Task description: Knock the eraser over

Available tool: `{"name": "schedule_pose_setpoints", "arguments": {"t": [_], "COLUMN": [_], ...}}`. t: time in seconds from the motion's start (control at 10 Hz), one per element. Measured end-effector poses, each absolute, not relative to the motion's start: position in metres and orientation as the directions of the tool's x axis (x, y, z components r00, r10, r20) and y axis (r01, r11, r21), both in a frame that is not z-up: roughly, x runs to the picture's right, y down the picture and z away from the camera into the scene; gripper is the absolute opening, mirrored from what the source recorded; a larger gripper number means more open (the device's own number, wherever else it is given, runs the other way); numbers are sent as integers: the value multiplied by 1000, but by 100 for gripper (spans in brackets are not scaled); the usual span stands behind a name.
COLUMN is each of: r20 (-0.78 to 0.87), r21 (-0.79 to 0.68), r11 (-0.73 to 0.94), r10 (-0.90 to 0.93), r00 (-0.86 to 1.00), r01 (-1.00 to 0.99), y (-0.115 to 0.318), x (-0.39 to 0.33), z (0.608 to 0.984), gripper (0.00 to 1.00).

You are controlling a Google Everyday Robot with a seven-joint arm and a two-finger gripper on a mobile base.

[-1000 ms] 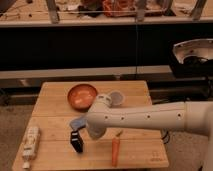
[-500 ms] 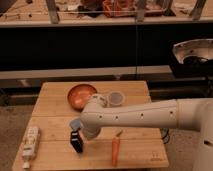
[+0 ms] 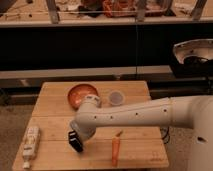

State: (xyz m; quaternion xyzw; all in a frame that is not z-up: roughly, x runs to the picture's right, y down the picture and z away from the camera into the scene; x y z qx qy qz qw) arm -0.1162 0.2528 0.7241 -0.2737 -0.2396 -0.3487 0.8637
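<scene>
The eraser, a small black block with a lighter band, stands slightly tilted on the wooden table at front left. My gripper is at the left end of the white arm, directly above and behind the eraser, close to it or touching it. The arm's bulk hides most of the gripper.
An orange carrot lies to the right of the eraser. A white tube lies at the table's left edge. An orange bowl and a small cup stand at the back. The arm hides the blue-grey pad.
The arm's end has swung left, covering the blue-grey pad and closing on the eraser. The eraser stays in about the same place.
</scene>
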Motion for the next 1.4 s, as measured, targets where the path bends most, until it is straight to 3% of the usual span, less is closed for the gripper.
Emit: {"name": "schedule_pose_setpoints", "arguments": {"t": [0.8, 1.4], "r20": [653, 706], "r21": [-259, -202], "r11": [588, 537], "r10": [-478, -499], "r00": [588, 502], "r01": [766, 819], "y": [255, 283], "x": [-154, -173], "z": [719, 701], "gripper": [0, 0]}}
